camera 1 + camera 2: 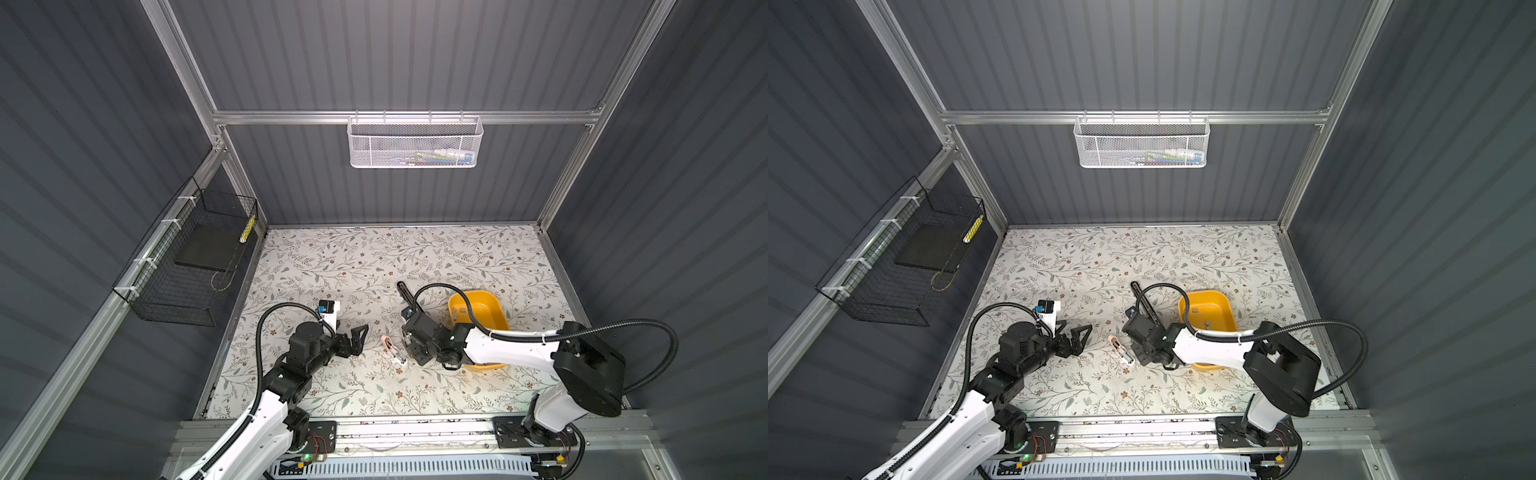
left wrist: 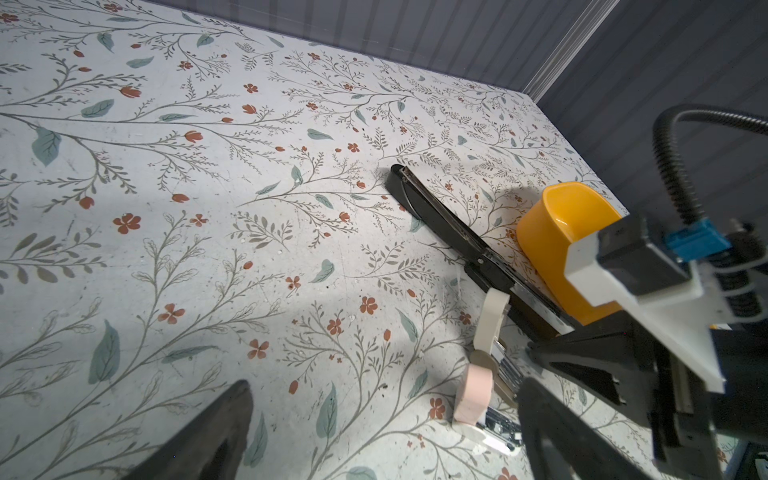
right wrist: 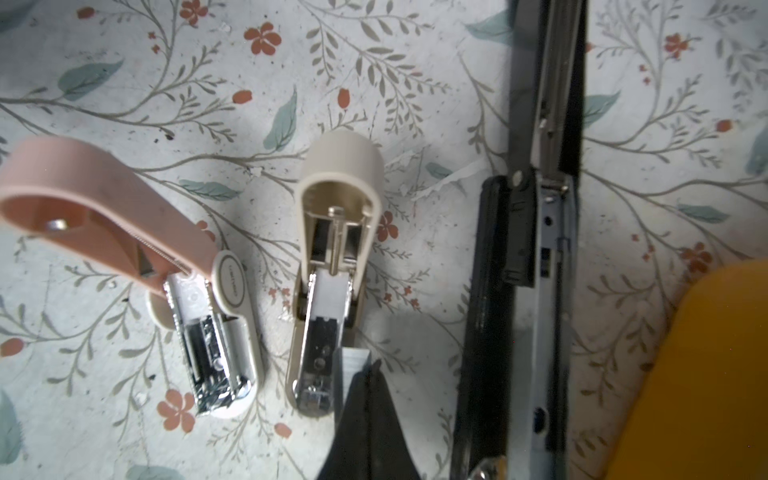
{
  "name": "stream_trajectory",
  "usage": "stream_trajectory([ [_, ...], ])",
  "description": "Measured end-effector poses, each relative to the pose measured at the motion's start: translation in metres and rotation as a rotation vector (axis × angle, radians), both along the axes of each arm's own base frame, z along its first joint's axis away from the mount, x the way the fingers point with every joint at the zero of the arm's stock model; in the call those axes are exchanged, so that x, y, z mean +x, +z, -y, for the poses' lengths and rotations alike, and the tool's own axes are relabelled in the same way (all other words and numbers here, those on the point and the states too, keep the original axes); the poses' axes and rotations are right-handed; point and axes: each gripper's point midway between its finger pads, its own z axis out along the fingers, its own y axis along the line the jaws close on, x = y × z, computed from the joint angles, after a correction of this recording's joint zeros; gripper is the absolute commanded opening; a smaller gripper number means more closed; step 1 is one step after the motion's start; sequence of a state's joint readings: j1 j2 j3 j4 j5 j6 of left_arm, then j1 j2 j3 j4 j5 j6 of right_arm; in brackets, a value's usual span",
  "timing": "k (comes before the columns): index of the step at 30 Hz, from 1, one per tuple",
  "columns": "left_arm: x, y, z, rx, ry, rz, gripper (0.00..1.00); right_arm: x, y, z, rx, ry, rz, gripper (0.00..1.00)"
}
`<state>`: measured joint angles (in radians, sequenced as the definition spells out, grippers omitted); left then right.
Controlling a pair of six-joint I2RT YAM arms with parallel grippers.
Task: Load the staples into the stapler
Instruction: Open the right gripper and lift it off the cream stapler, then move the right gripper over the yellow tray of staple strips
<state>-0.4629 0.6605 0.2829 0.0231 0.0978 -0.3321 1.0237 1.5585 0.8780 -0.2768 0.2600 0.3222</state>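
A staple strip [image 3: 354, 362] sits pinched in the closed right gripper [image 3: 365, 376] at the near-centre of the table, its end against the metal channel of the open beige stapler [image 3: 337, 232]; whether it is seated inside cannot be told. The beige stapler, lid raised, lies between an open pink stapler [image 3: 104, 216] on its left and a long black stapler [image 3: 540, 249] on its right, which stretches away toward the far side. The left gripper [image 1: 355, 343], fingers spread wide and holding nothing, hangs well above the table to the left of the small staplers. Everything rests on a pale table [image 1: 374, 257] covered in a print of grey twigs, green leaves and small red flowers, scuffed and speckled in places. Dark grey ribbed wall panels [image 1: 415, 62] set in an aluminium frame [image 1: 399, 117] close the table in on the left, right and far sides. A yellow tub [image 1: 478, 293] stands right of the black stapler, touching it in the left wrist view and partly under the right arm, with a few spare staples [image 1: 1196, 309] lying flat on its floor. A white mesh basket [image 1: 413, 143] hangs from the far wall's rail with some coloured items, too small to make out, at its right end. A black wire basket [image 1: 187, 266] on the left wall holds a dark flat slab [image 1: 205, 249] and a yellow-and-white striped stick [image 1: 247, 230].
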Motion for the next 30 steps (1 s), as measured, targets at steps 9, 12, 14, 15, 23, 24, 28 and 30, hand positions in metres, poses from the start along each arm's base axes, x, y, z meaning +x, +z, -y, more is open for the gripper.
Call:
stream_trajectory([
  [9, 0.000, 0.001, 0.000, -0.002, 0.000, 0.004, 1.00, 0.014, 0.071, 0.047, 0.055, -0.196, 0.162, 0.00],
  [12, 0.000, 0.001, 0.000, -0.002, 0.000, 0.004, 1.00, 0.027, 0.089, 0.091, 0.095, -0.348, 0.193, 0.00],
  [14, 0.000, 0.001, 0.000, -0.002, 0.000, 0.004, 1.00, 0.038, 0.090, 0.129, 0.124, -0.475, 0.184, 0.00],
  [15, 0.000, 0.001, 0.000, -0.002, 0.000, 0.004, 1.00, 0.042, 0.087, 0.146, 0.133, -0.529, 0.174, 0.00],
  [23, 0.000, 0.001, 0.000, -0.001, 0.000, 0.002, 1.00, 0.054, 0.019, 0.196, 0.114, -0.713, -0.089, 0.00],
  [24, 0.000, 0.000, 0.000, 0.000, 0.001, 0.001, 1.00, 0.054, 0.011, 0.195, 0.108, -0.715, -0.124, 0.00],
  [28, 0.001, -0.004, -0.004, 0.018, 0.023, -0.013, 1.00, 0.058, -0.014, 0.195, 0.103, -0.723, -0.222, 0.11],
  [30, 0.001, -0.008, -0.007, 0.033, 0.038, -0.026, 1.00, 0.063, -0.017, 0.192, 0.106, -0.708, -0.240, 0.12],
])
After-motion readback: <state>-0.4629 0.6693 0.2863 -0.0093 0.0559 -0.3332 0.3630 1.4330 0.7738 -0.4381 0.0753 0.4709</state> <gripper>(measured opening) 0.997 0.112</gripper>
